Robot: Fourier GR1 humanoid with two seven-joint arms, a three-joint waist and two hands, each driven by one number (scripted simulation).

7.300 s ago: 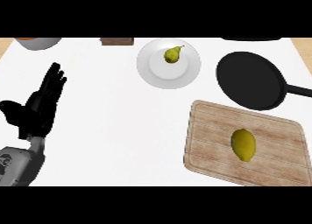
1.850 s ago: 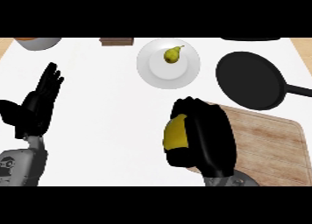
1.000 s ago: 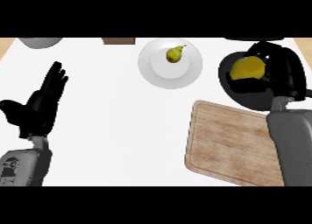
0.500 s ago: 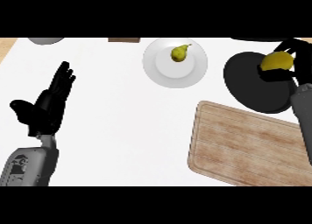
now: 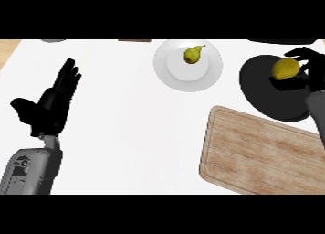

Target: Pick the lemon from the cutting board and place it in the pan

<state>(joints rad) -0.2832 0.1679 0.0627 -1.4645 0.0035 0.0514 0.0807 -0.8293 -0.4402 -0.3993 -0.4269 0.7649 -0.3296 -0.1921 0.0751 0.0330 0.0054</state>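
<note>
The yellow lemon [image 5: 285,68] is over the black pan [image 5: 269,89] at the right, with my right hand [image 5: 314,69] curled round it from the right side. Whether the lemon touches the pan's bottom I cannot tell. The wooden cutting board [image 5: 263,148] lies bare at the lower right, below the pan. My left hand [image 5: 49,103] rests open at the left, fingers pointing up, away from all of these.
A white plate [image 5: 179,73] with a yellow-green pear [image 5: 192,54] sits at the top centre, left of the pan. A grey bowl and a brown item peek in at the top edge. The right forearm crosses the board's right side.
My right hand took the lemon off the cutting board and carried it up and right to the pan. The view has shifted slightly. The left hand kept its open pose.
</note>
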